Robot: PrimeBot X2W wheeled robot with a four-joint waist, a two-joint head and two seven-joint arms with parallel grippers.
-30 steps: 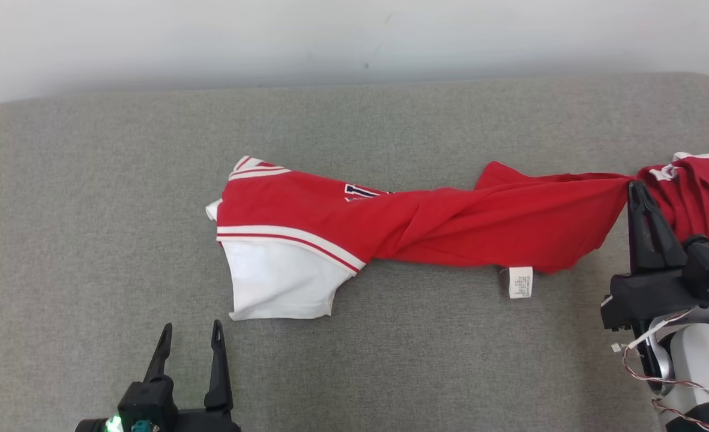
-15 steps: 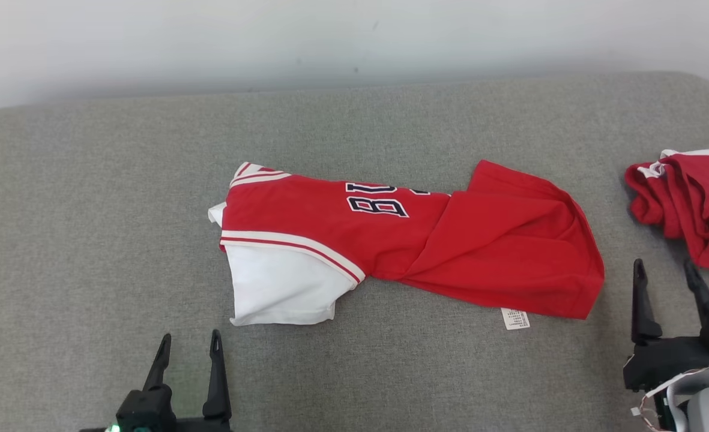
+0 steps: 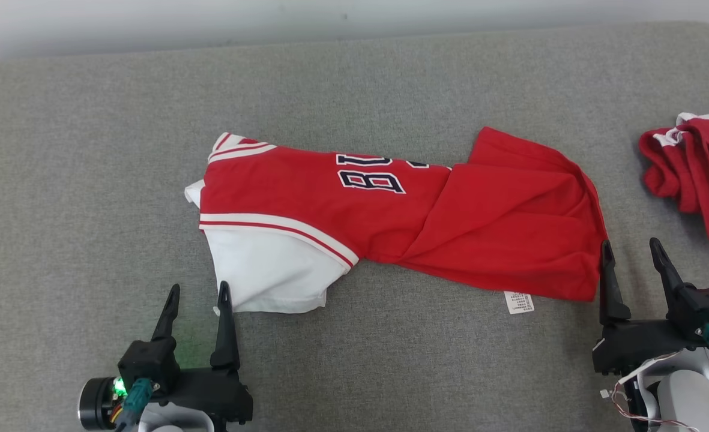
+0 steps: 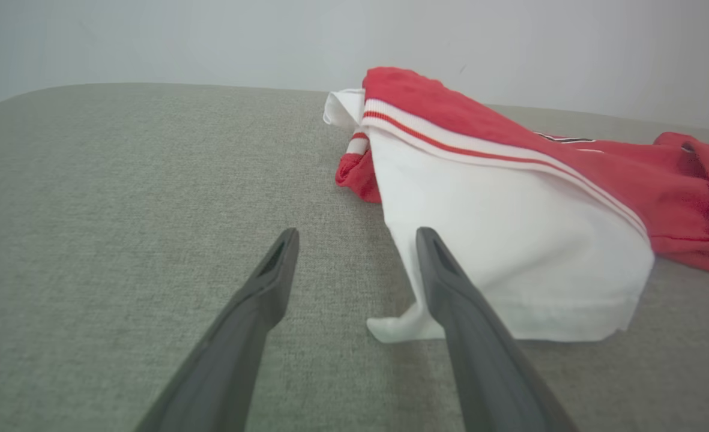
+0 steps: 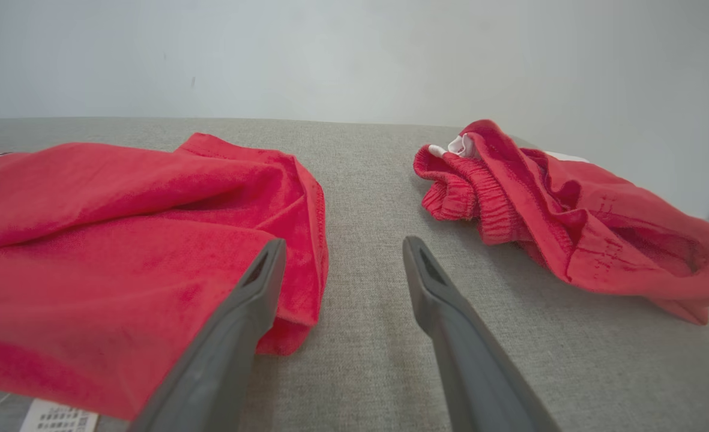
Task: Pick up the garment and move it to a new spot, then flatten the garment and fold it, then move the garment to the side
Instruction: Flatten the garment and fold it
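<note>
Right fingers (image 3: 607, 282) now off garment (image 3: 480, 234), red shorts (image 3: 699, 174) just beside

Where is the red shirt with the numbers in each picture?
Head view: the red shirt lies across the middle.
Left wrist view: its white sleeve sits right of centre.
Right wrist view: its red hem covers the left side.
Shared landmark: the grey cushion under it.

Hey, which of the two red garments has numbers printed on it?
The long jersey in the middle: it has dark numbers and a white sleeve. The bunched red garment at the right edge shows no print.
</note>
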